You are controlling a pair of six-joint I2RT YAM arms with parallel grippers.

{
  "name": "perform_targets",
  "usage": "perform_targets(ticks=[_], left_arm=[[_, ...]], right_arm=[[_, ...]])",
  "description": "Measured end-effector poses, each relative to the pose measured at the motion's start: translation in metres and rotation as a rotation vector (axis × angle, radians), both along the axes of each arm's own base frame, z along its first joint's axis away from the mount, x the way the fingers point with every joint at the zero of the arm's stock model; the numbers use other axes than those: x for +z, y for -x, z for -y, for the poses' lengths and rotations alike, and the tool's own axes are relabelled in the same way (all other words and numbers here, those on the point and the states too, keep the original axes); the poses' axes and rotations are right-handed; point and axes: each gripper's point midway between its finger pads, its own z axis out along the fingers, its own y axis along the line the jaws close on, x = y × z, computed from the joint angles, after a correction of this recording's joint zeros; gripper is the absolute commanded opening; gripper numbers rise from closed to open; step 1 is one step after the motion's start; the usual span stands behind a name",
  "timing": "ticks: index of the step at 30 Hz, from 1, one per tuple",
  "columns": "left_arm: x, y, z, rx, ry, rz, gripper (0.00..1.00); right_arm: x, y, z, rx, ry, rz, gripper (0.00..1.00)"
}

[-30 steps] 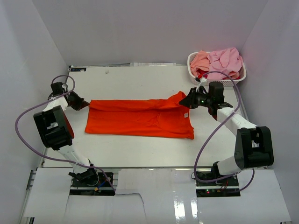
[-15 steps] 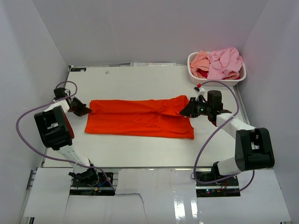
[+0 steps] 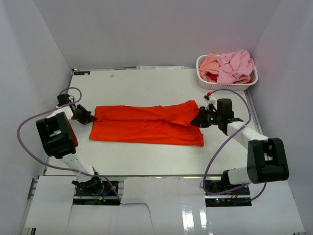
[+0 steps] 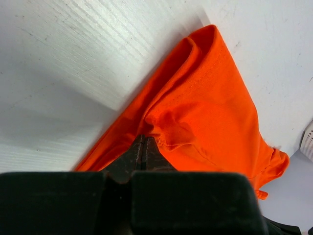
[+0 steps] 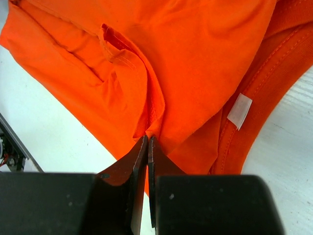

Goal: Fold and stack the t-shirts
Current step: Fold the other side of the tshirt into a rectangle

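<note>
A bright orange-red t-shirt (image 3: 146,125) lies across the middle of the table, its far long edge folded over toward the near side. My left gripper (image 3: 91,118) is shut on the shirt's left end (image 4: 195,112), pinching a fold of cloth at its tips (image 4: 143,139). At the collar end, where a white label (image 5: 239,111) shows, my right gripper (image 3: 197,120) is shut on a pleat of the orange cloth (image 5: 148,138). Light pink (image 3: 235,66) and salmon-peach (image 3: 210,63) t-shirts are heaped in the basket.
A white perforated basket (image 3: 226,85) stands at the table's back right corner. Purple cables loop from both arms, one by the left table edge (image 3: 29,122) and one by the right (image 3: 215,152). White walls close in on three sides.
Both grippers have come down and toward the near side with the shirt's far edge, laying it over the shirt. The raised collar corner on the right is now lower.
</note>
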Motion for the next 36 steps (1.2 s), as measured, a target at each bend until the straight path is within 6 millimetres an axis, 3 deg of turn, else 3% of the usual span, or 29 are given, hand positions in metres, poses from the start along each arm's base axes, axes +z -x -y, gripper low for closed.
perform_targets(ticks=[14,22,36], left_arm=[[0.012,0.003,-0.018,0.04,-0.012,0.013,0.0],[0.012,0.01,-0.033,0.08,-0.003,0.002,0.0],[0.012,0.011,-0.034,0.076,0.005,0.008,0.0]], right_arm=[[-0.022,0.005,0.005,-0.014,0.032,-0.054,0.08],[-0.045,0.016,0.008,-0.018,0.052,-0.12,0.08],[-0.057,0.02,0.01,-0.026,0.096,-0.138,0.1]])
